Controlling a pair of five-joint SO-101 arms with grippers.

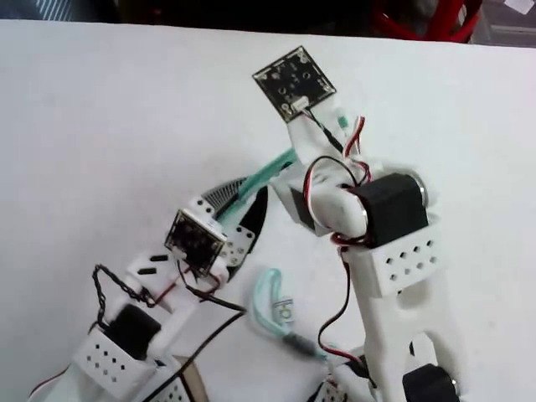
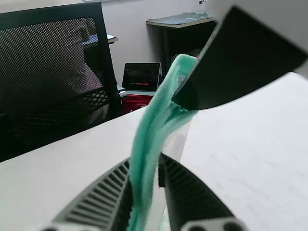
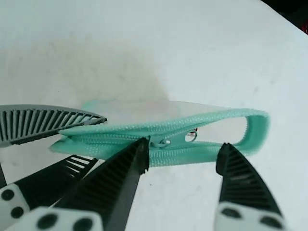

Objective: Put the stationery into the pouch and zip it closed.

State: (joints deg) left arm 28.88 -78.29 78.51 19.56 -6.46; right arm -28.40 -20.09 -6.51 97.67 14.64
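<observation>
Pouch (image 3: 216,117) held by its green zip edge at mid-table, between both arms.
Left gripper (image 2: 144,163) clamps one end of the zip edge tight, likely to anchor it so the zip can be pulled against that hold. Right gripper (image 3: 185,149), fingers spread, straddles the zip with one fingertip beside the zip pull (image 3: 159,141), probably lining up to pinch it. A teal loop (image 1: 266,303) lies on the table by the right arm.
</observation>
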